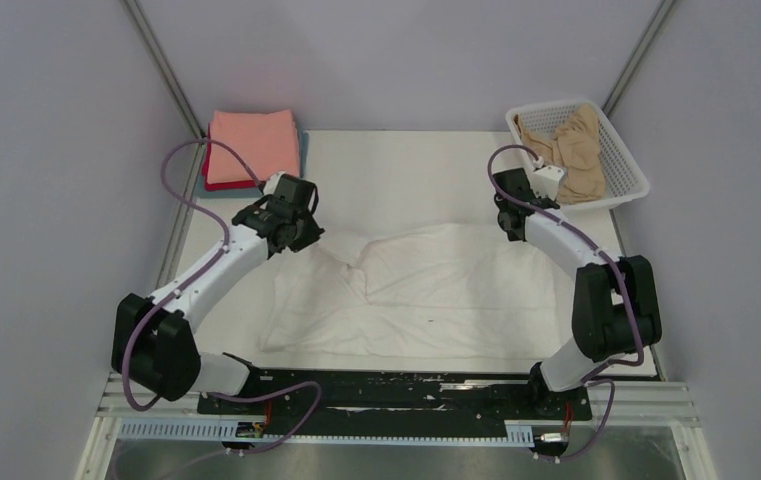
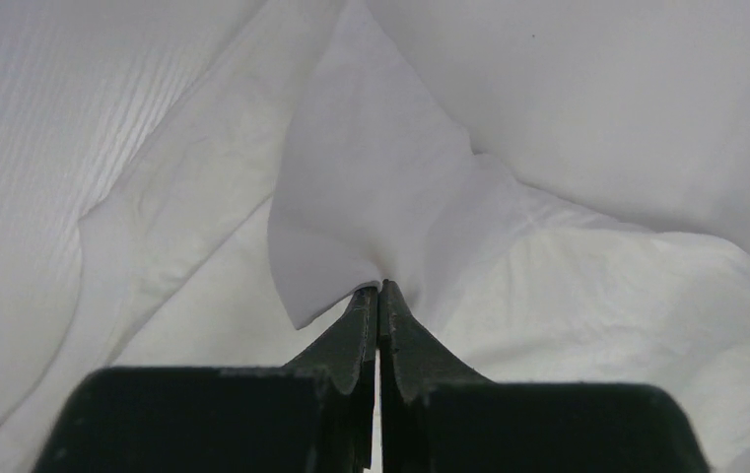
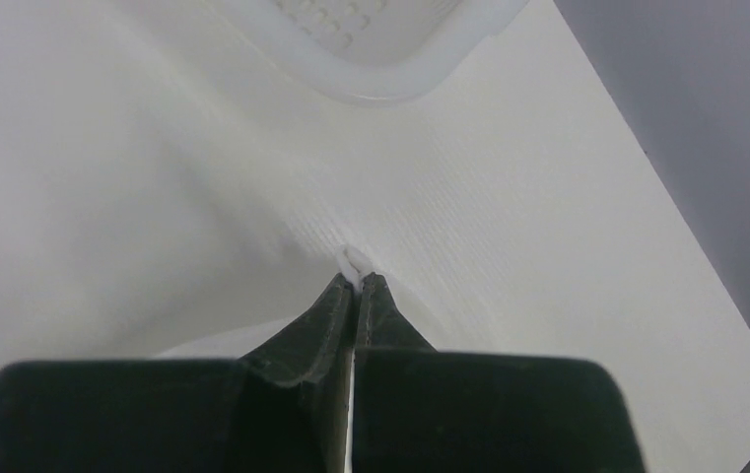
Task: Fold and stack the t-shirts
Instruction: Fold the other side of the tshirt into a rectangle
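- A white t-shirt (image 1: 426, 290) sprawls between the hands, long axis running hand to hand.
- The left hand (image 2: 378, 286) pinches a fold; the right hand (image 3: 356, 279) clamps its edge.
- Bare tabletop (image 1: 396, 170) lies beyond both hands.

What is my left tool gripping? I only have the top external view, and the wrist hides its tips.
Observer: The left tool is shut on a raised fold of the white t-shirt, pinched right at the tips.
Operator: And the right one, did it catch anything?
Observer: The right tool is shut too, with only a small loop of the shirt's white edge showing between its tips, so that hold looks thin.
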`<state>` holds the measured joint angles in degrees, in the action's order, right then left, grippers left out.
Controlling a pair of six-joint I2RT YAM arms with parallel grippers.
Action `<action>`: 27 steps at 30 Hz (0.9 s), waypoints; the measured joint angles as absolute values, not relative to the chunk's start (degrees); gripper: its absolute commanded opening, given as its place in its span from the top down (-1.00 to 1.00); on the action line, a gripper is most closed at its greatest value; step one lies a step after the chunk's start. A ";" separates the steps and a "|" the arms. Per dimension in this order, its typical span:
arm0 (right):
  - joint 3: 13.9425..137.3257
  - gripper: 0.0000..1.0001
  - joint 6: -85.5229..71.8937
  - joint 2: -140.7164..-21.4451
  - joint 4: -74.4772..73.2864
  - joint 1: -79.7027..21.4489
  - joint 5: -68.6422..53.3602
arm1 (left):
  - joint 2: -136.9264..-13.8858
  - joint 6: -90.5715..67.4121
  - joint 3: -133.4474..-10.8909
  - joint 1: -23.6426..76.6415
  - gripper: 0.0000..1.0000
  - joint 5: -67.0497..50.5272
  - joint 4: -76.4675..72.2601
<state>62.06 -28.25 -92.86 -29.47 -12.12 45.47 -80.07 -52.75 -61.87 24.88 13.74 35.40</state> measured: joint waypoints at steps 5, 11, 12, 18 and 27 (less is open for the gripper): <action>58.89 1.00 -27.07 -87.99 -28.86 -13.45 44.73 | -74.08 -55.55 -60.34 26.15 1.00 15.18 38.79; 57.12 1.00 -25.89 -84.84 -28.82 -14.17 44.40 | -68.42 -59.20 -58.22 28.38 1.00 16.73 43.70; 56.95 1.00 -25.74 -84.44 -28.86 -14.24 44.40 | -67.66 -59.96 -57.87 29.06 1.00 17.04 44.77; 56.77 1.00 -24.71 -83.29 -28.73 -14.61 44.42 | -63.79 -64.40 -55.46 32.99 1.00 17.47 50.41; 54.24 1.00 -24.03 -80.23 -28.47 -14.96 44.45 | -55.77 -71.11 -52.45 38.46 1.00 17.80 57.84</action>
